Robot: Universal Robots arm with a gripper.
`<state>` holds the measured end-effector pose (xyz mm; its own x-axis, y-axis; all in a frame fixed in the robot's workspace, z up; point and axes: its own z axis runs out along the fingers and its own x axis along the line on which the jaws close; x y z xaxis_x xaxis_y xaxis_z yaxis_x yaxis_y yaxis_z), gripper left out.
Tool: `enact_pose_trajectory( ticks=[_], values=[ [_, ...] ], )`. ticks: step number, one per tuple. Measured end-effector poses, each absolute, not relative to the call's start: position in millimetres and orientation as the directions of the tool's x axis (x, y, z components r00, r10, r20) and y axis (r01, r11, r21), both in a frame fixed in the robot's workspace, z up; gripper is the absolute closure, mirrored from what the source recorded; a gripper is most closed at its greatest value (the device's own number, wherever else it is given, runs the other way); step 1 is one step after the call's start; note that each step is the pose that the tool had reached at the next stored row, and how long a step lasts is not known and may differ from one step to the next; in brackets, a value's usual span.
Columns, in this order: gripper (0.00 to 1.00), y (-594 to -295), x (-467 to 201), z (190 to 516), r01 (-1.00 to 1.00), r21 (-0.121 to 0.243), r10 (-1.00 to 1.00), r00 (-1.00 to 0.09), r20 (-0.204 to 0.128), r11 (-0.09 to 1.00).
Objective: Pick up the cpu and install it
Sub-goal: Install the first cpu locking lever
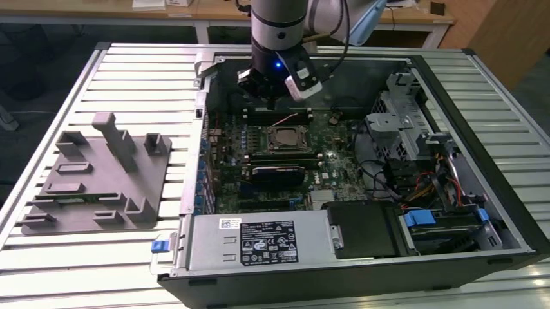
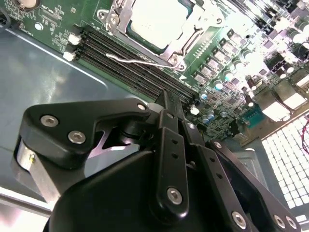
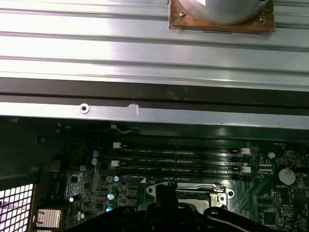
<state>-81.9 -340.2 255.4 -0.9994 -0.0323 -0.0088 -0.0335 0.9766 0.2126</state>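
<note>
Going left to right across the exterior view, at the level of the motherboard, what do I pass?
Grey plastic tray with upright posts → cpu sitting in the motherboard socket → metal drive cage → computer case's black wall at the exterior view's right.

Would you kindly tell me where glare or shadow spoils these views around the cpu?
Second wrist view: glare whitens the shiny silver square cpu and part of the green motherboard; first wrist view: the ribbed metal table is bright, the motherboard dim; exterior view: evenly lit, no strong glare.
</note>
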Motion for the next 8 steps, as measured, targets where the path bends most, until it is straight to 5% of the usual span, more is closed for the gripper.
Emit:
enact_pose_trajectory(
  ticks=[8],
  values=[
    [0.89,-340.8,-81.8,253.4,-0.034,0.213,-0.032,-0.999,-0.012,0.977]
  ],
)
